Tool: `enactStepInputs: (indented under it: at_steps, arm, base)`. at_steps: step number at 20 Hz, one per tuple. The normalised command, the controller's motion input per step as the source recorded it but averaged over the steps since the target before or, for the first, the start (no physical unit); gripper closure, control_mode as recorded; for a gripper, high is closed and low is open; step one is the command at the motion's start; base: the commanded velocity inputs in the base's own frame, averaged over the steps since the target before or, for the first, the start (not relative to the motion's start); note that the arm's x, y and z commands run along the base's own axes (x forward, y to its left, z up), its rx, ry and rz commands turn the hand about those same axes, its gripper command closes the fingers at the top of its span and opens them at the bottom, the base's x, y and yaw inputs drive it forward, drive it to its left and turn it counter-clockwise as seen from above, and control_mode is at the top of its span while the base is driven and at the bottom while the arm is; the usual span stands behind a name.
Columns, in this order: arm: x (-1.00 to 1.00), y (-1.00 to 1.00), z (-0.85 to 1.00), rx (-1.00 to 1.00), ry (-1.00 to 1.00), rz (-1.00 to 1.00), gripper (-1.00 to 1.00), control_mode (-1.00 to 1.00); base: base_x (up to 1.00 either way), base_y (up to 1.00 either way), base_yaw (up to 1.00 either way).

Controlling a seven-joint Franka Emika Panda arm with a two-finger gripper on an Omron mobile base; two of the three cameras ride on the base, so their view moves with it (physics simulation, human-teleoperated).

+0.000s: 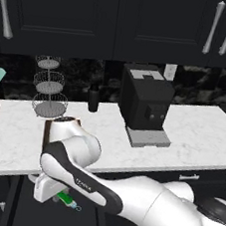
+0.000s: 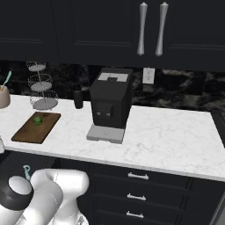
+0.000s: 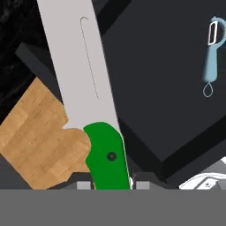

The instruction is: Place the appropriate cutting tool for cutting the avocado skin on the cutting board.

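In the hand view the knife fills the middle: its bright green handle (image 3: 106,159) sits between my fingertips and its pale silver blade (image 3: 77,62) points away up the frame. My gripper (image 3: 110,184) is shut on the handle. In the left base view the gripper (image 1: 50,190) hangs below the counter's front edge, with the green handle (image 1: 65,198) sticking out of it. The dark brown cutting board (image 2: 33,129) lies flat at the left of the counter, and the small green avocado (image 2: 38,118) rests on its far end.
A light-blue-handled peeler (image 3: 212,57) lies in the dark open drawer (image 3: 167,88) under the knife. On the white marble counter (image 2: 167,132) stand a black coffee machine (image 2: 110,103), a wire tiered stand (image 2: 43,90), a dark bottle (image 2: 78,97) and a utensil crock (image 2: 3,96).
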Motion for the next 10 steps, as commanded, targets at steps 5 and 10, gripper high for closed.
enactStepInputs:
  at_steps: [5,10]
  arm:
    - [0.69,-0.02,0.55,0.09,0.0,0.05,1.0,-1.0]
    - [0.95,0.0,0.14,0.02,0.0,0.0,1.0,-1.0]
  base:
    - [0.0,0.0,0.0]
    - [0.0,0.0,0.0]
